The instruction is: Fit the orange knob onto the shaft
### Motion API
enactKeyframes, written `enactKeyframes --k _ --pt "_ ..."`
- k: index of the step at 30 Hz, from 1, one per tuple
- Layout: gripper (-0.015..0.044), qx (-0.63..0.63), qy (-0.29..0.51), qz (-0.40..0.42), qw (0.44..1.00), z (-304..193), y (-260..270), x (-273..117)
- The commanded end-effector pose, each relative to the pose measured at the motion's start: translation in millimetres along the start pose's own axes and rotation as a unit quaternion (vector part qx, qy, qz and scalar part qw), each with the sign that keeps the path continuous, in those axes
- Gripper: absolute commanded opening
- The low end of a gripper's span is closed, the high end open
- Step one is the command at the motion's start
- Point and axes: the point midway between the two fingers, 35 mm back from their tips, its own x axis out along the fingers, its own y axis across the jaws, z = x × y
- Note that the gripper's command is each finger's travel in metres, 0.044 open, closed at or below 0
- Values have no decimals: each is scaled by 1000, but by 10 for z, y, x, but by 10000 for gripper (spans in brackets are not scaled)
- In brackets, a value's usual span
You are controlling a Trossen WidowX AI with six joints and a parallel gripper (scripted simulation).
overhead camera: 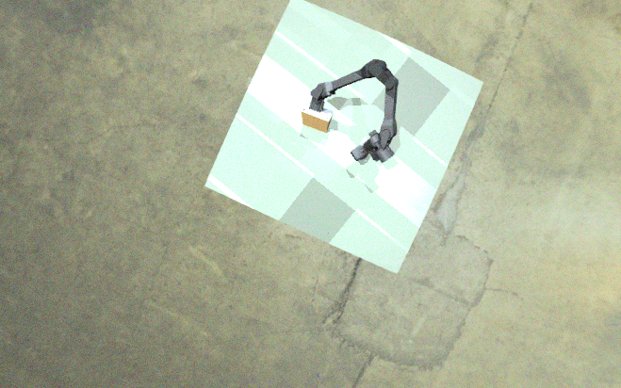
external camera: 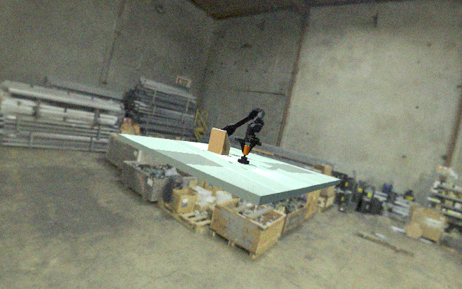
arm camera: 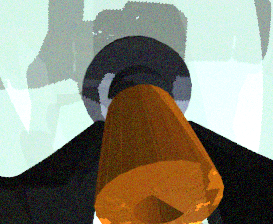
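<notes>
Gripping the long orange knob (external camera: 246,149) (arm camera: 144,135) snugly in the black two-fingered gripper (external camera: 246,147) (arm camera: 144,128), just above the dark round pedestal (external camera: 243,160) (arm camera: 137,52) beneath, probably to let it turn until the hidden flat sides match and then slide down.

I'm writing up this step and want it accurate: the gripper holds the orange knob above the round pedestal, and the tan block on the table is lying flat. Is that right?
Not quite: the tan block stands upright, as the exterior view shows. The gripper does hold the orange knob above the round pedestal.
</notes>
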Motion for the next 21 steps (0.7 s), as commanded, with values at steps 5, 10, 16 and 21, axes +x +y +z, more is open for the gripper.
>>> enactKeyframes --k 5,10,16,21 --pt "0 2 -3 2 1000 12 -2 3" --pt "0 2 -3 2 1000 11 -17 -38" --pt "0 64 -3 2 998 6 -28 -45" --pt "0 106 -3 3 994 -12 -48 -31"
